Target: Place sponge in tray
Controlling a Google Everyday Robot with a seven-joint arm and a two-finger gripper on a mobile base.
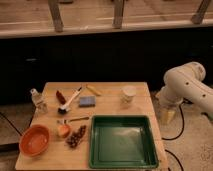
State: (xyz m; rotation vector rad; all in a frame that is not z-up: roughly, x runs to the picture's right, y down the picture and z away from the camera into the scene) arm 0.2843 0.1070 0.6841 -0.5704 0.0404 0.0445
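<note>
**Sponge lying left of end effector**

Desk [107, 105] is carrying the tray [122, 150] at lower centre. End effector [168, 114] is hanging released and empty past the right edge. Sponge [87, 101] is lying upper centre, well left of it, long axis left-right.

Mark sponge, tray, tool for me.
sponge [87, 101]: camera view, centre of its top face.
tray [122, 142]: camera view, bare floor, middle.
tool [167, 119]: camera view, lower tip, beside the table's [112, 102] right edge.
</note>
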